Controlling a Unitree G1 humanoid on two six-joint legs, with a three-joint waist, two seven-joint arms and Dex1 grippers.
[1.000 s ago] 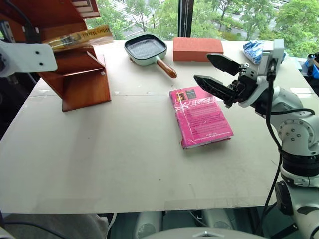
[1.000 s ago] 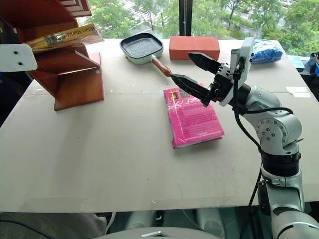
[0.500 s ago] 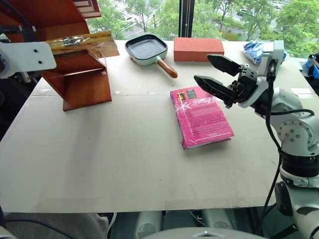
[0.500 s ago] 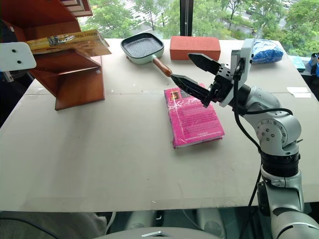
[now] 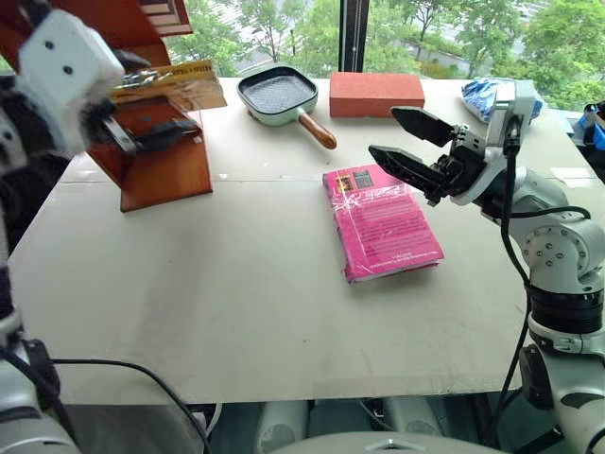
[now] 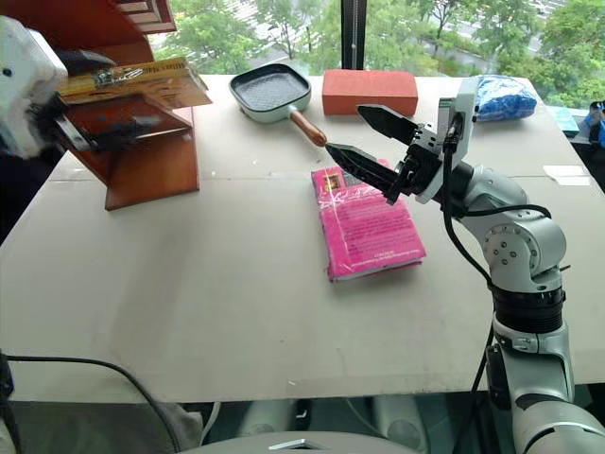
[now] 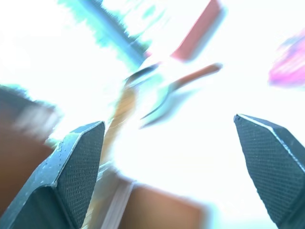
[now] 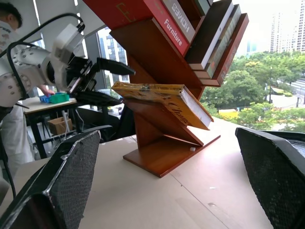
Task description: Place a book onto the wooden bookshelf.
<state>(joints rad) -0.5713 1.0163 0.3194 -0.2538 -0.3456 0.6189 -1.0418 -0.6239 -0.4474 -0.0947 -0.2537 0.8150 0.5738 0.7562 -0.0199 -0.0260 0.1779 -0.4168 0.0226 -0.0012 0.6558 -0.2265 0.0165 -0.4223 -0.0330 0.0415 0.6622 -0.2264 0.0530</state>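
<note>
The book (image 6: pixel 132 80) is laid on the wooden bookshelf (image 6: pixel 142 156) at the far left. Both the left gripper (image 8: pixel 107 81) and the right gripper (image 6: pixel 364 137) are spread wide with nothing held.

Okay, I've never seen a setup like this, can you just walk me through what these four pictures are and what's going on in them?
This is a two-armed humanoid robot at a white table. Two pictures come from cameras in its head, looking down over its arms. The other two come from cameras on its wrists, looking out between each arm's two black fingers.

The left gripper is open beside the wooden bookshelf, holding nothing. The yellow-orange book rests on one of the shelf's slanted boards, so the placing looks done. The right gripper hangs open above a pink book lying on the table, holding nothing.

At the far edge of the table there are also a small green pan with a wooden handle, a red brick block and a blue bag.
</note>
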